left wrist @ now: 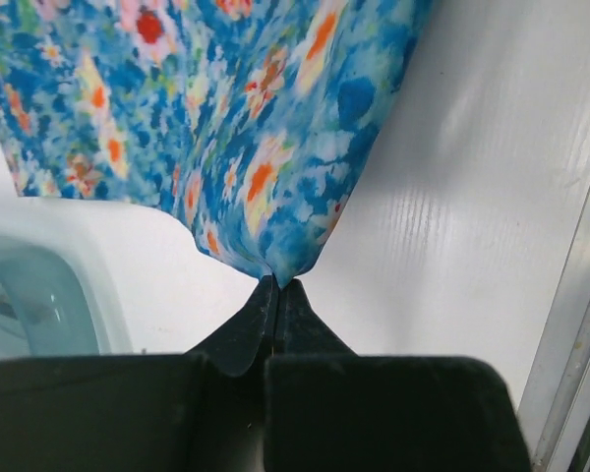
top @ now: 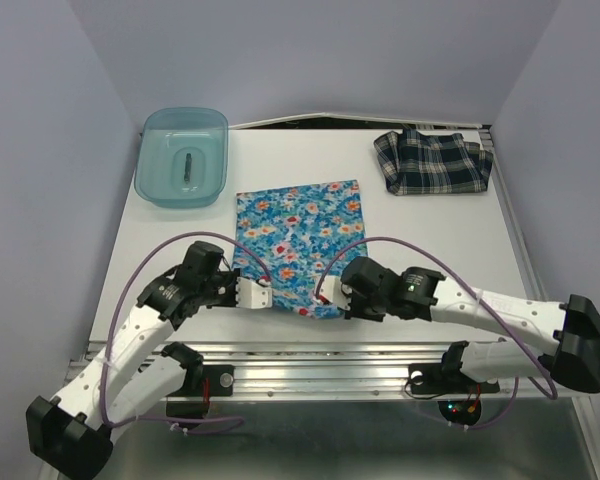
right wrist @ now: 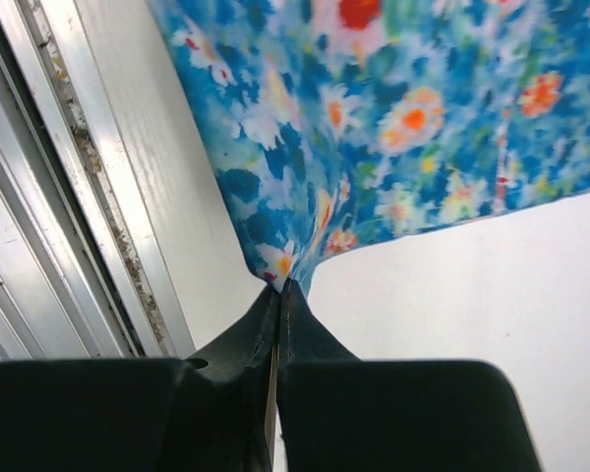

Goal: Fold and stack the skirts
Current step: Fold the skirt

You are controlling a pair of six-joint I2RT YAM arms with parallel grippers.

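Two grippers (left wrist: 277, 283) (right wrist: 280, 285) pinch one floral skirt (top: 298, 235); one plaid skirt (top: 435, 163) apart.

Both arms bend inward, low at the near edge of the flowered skirt (top: 300, 235); the left gripper (top: 263, 295) and right gripper (top: 326, 293) each pinch a near corner, jaws closed.

No readable text anywhere (labels, brands, numbers).

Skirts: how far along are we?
Done: plaid skirt looks folded, far right. In hand: floral skirt lies spread flat, left claw and right claw each shut on a near corner. Left: fold it, then stack the two.
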